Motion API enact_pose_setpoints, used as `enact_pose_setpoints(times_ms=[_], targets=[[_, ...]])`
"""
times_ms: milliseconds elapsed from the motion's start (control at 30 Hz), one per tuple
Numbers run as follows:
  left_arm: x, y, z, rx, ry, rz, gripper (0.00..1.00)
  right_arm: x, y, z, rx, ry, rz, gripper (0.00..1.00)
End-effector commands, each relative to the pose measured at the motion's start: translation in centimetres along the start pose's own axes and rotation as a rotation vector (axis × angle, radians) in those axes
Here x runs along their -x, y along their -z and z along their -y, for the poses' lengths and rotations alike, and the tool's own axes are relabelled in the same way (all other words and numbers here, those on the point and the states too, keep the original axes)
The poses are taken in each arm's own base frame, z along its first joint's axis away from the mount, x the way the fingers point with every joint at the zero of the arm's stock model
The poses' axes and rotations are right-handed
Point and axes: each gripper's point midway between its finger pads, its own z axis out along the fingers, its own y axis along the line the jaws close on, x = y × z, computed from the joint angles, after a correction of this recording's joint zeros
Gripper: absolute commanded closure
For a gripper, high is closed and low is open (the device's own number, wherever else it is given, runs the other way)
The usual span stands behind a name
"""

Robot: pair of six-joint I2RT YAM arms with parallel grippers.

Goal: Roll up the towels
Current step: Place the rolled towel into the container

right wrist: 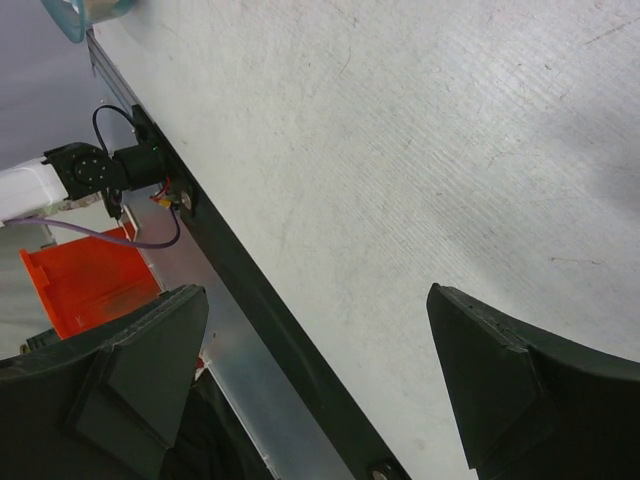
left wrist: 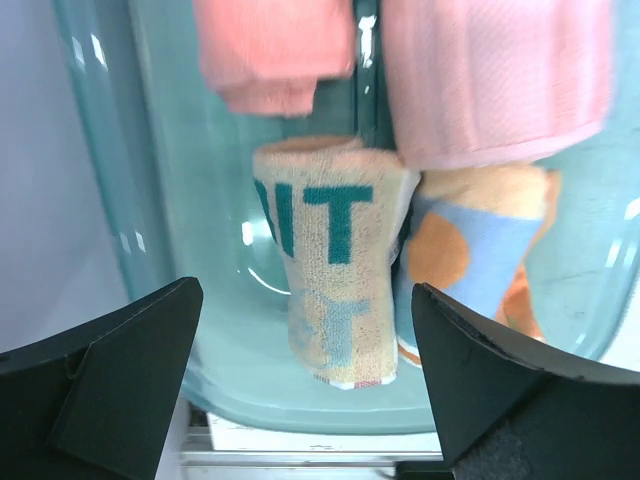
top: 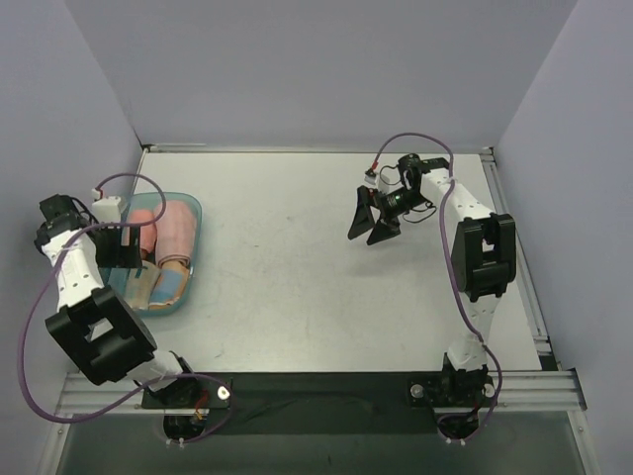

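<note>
Several rolled towels lie in the teal tray (top: 194, 214) at the left. In the left wrist view the whitish towel with teal lettering (left wrist: 335, 260) lies rolled in the middle. A roll with an orange dot and a blue band (left wrist: 470, 250) sits to its right, and two pink rolls (left wrist: 500, 80) (left wrist: 275, 50) lie beyond. My left gripper (left wrist: 308, 290) hangs open over the tray, its fingers on either side of the lettered roll without touching it. My right gripper (top: 374, 223) is open above bare table at the back right, holding nothing.
The tray's near rim (left wrist: 300, 415) lies close to the table's left side, with the grey side wall (top: 59, 119) just beyond. The table's front rail (right wrist: 260, 300) and an orange bin (right wrist: 85, 285) show in the right wrist view.
</note>
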Motion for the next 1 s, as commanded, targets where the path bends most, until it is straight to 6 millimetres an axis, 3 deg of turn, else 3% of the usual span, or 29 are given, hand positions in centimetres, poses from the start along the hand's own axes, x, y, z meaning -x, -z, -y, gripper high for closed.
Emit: enact_pose_setpoints(times_ms=[0, 33, 67, 133, 167, 267, 300, 367, 400, 500, 533, 567, 633, 700, 733, 833, 967], targets=[[4.4, 4.6, 1.5, 0.057, -0.131, 0.127, 0.03, 0.4, 2.9, -2.1, -0.019, 0.064, 0.051, 0.03], [5.5, 5.5, 1.8, 0.082, -0.146, 0.151, 0.03, 0.4, 3.1, -2.0, -0.032, 0.070, 0.056, 0.03], [6.8, 5.8, 3.7, 0.062, -0.200, 0.174, 0.03, 0.4, 3.4, -2.1, -0.041, 0.076, 0.061, 0.02], [9.0, 7.4, 5.7, 0.058, -0.238, 0.240, 0.03, 0.3, 4.5, -2.2, -0.081, 0.095, 0.085, 0.01], [10.2, 7.7, 8.4, 0.017, -0.302, 0.270, 0.03, 0.3, 4.9, -2.1, -0.101, 0.100, 0.093, 0.00], [13.3, 9.3, 12.6, -0.049, -0.331, 0.365, 0.03, -0.5, 6.1, -1.9, -0.174, 0.116, 0.114, 0.00], [14.1, 9.0, 15.6, -0.109, -0.375, 0.380, 0.03, -0.7, 6.8, -2.2, -0.196, 0.131, 0.133, 0.00], [15.0, 8.8, 18.2, -0.164, -0.365, 0.390, 0.03, -1.8, 7.1, -1.7, -0.232, 0.126, 0.128, 0.00], [15.1, 7.9, 22.4, -0.237, -0.431, 0.381, 0.03, -2.1, 7.8, -1.7, -0.266, 0.139, 0.147, 0.00], [14.9, 5.7, 26.5, -0.288, -0.439, 0.351, 0.03, -3.7, 8.3, -0.6, -0.331, 0.134, 0.165, 0.00], [14.3, 5.3, 28.6, -0.322, -0.454, 0.342, 0.03, -4.1, 8.4, -0.3, -0.344, 0.126, 0.175, 0.00], [14.0, 4.6, 29.4, -0.331, -0.458, 0.334, 0.03, -5.4, 7.9, 0.6, -0.353, 0.101, 0.154, 0.00], [12.4, 2.7, 31.8, -0.356, -0.486, 0.295, 0.03, -6.0, 8.1, 1.3, -0.391, 0.115, 0.173, 0.00], [11.3, 1.2, 32.9, -0.367, -0.485, 0.269, 0.03, -7.7, 7.3, 2.2, -0.401, 0.111, 0.159, 0.00], [9.6, 0.0, 33.2, -0.378, -0.490, 0.227, 0.02, -8.3, 6.9, 2.4, -0.402, 0.110, 0.152, 0.00], [7.7, -1.3, 33.9, -0.382, -0.489, 0.196, 0.03, -9.2, 6.6, 3.1, -0.418, 0.115, 0.152, 0.00], [6.8, -1.6, 33.9, -0.383, -0.473, 0.182, 0.03, -9.1, 6.8, 2.9, -0.417, 0.124, 0.164, 0.00]])
